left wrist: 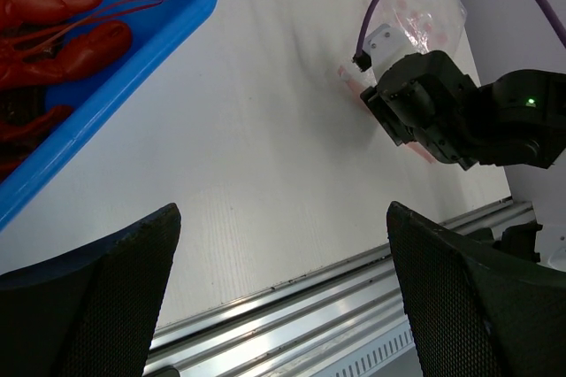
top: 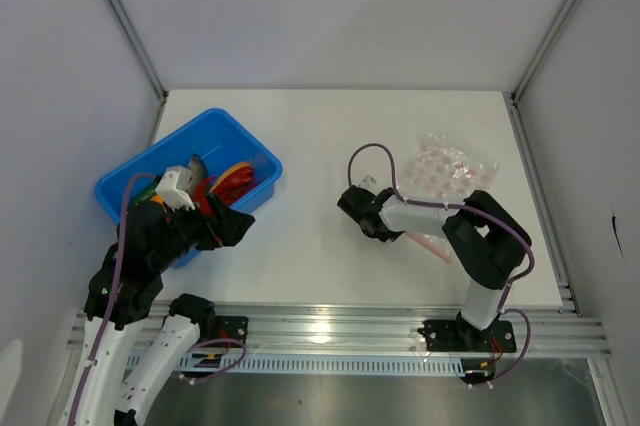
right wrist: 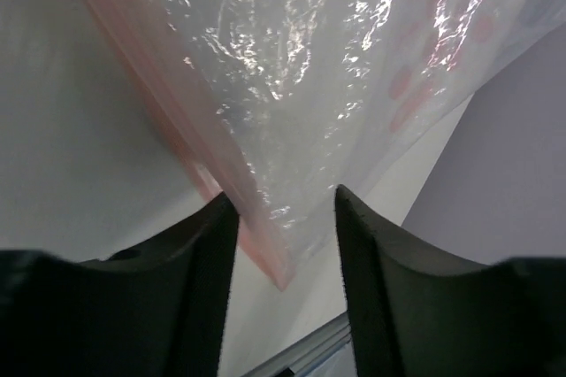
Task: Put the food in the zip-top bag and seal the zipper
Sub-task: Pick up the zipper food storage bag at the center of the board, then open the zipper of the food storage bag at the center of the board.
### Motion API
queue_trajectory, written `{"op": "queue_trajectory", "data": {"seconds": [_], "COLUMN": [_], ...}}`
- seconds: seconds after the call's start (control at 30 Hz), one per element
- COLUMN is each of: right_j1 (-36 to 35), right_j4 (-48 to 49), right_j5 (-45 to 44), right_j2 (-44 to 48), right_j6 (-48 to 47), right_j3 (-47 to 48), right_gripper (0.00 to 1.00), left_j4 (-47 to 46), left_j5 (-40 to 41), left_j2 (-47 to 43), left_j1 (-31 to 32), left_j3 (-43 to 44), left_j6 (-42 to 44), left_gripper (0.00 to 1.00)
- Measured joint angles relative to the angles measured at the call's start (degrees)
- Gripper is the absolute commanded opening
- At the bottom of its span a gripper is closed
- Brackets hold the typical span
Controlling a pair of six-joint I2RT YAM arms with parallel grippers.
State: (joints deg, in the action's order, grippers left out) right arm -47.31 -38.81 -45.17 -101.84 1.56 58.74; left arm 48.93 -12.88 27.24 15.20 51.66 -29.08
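Bag (right wrist: 354, 67) corner lies between right hand's (right wrist: 285, 207) jaws.

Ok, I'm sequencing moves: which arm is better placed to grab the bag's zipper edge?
Right. The right gripper straddles the zipper of the zip-top bag, jaws apart; the left gripper hangs open by the blue bin.

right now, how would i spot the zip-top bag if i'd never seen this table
On the white table, look to the right half, opposite the blue bin. The zip-top bag lies at the right gripper. It is the only clear, crinkly sheet there, with pink dots and a pink strip along one edge.
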Motion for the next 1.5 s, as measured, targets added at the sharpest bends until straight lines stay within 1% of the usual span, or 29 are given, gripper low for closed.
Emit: {"op": "queue_trajectory", "data": {"seconds": [0.03, 0.07, 0.1, 0.13, 0.2, 0.3, 0.37, 0.43, 0.57, 0.7, 0.77, 0.83, 0.9, 1.0, 1.1, 1.2, 1.27, 1.37, 1.5], "right_j1": [0.4, 0.7, 1.2, 1.7, 2.6, 4.1, 5.0, 6.1, 8.5, 13.2, 15.9, 18.0, 18.7, 17.6, 15.4, 12.5, 10.9, 9.4, 9.2], "right_j4": [0.5, 0.9, 1.5, 2.1, 2.7, 3.1, 2.8, 1.9, -0.5, -5.7, -8.9, -11.1, -12.9, -15.3, -15.9, -16.9, -16.9, -16.8, -16.3], "right_j5": [-1.0, -1.6, -2.4, -3.3, -4.5, -6.5, -7.1, -7.4, -5.7, 2.8, 8.6, 13.2, 17.7, 24.0, 30.1, 34.8, 37.2, 40.2, 43.9], "right_j2": [-0.9, -1.6, -2.3, -2.9, -3.4, -3.6, -3.6, -3.6, -3.4, -2.5, -2.4, -1.9, -0.7, 1.1, 3.8, 5.8, 6.7, 8.1, 10.5], "right_j6": [-0.2, -0.3, -0.5, -0.8, -1.0, -1.5, -2.1, -3.0, -3.7, -2.1, -0.8, 0.4, 1.7, 4.1, 6.9, 9.6, 11.5, 13.5, 15.7], "right_j3": [0.0, 0.0, 0.0, 0.0, 0.0, 1.0, 3.4, 7.6, 18.9, 32.0, 38.1, 41.7, 42.6, 41.9, 39.1, 38.3, 38.3, 38.3, 37.7], "right_gripper": [0.40, 0.27, 0.22, 0.12, 0.01, 0.00, 0.00, 0.00, 0.00, 0.00, 0.00, 0.00, 0.00, 0.00, 0.00, 0.00, 0.00, 0.00, 0.00], "left_j4": [0.0, 0.0, 0.0, 0.0, 0.0, 0.0, 0.0, -0.1, -0.3, -0.2, -0.4, -1.4, -3.7, -8.1, -12.4, -17.0, -19.7, -23.6, -27.6], "left_j5": [0.0, 0.0, 0.0, -0.1, -0.2, -0.6, -0.8, -0.8, -0.7, 0.9, 1.1, -0.4, -3.8, -8.7, -9.9, -7.5, -5.7, -3.1, 1.3], "left_j2": [0.0, 0.0, 0.0, 0.0, 0.0, 0.0, 0.0, 0.2, 1.0, 2.6, 3.3, 4.0, 4.9, 7.4, 10.8, 15.4, 18.9, 24.1, 31.8], "left_j1": [0.0, 0.0, 0.0, 0.0, 0.0, 0.0, 0.0, 0.0, 0.0, 0.0, 0.0, 0.0, -0.1, 0.7, 4.6, 13.4, 17.8, 21.0, 24.2], "left_j3": [0.0, 0.0, 0.0, 0.0, 0.0, 0.0, 0.0, 0.0, 0.0, 0.7, 1.2, 1.7, 1.7, 1.6, 1.1, 1.0, 1.1, 1.2, 2.6], "left_j6": [0.0, 0.0, 0.0, 0.0, 0.0, 0.0, 0.0, 0.0, 0.0, 0.0, 0.0, 0.0, 0.0, -1.0, -2.3, -3.1, -3.6, -3.9, -3.9], "left_gripper": [0.99, 0.99, 0.99, 0.99, 0.99, 0.99, 0.99, 0.99, 0.99, 0.99, 0.96, 0.92, 0.87, 0.85, 0.86, 0.88, 0.88, 0.88, 0.88]}}
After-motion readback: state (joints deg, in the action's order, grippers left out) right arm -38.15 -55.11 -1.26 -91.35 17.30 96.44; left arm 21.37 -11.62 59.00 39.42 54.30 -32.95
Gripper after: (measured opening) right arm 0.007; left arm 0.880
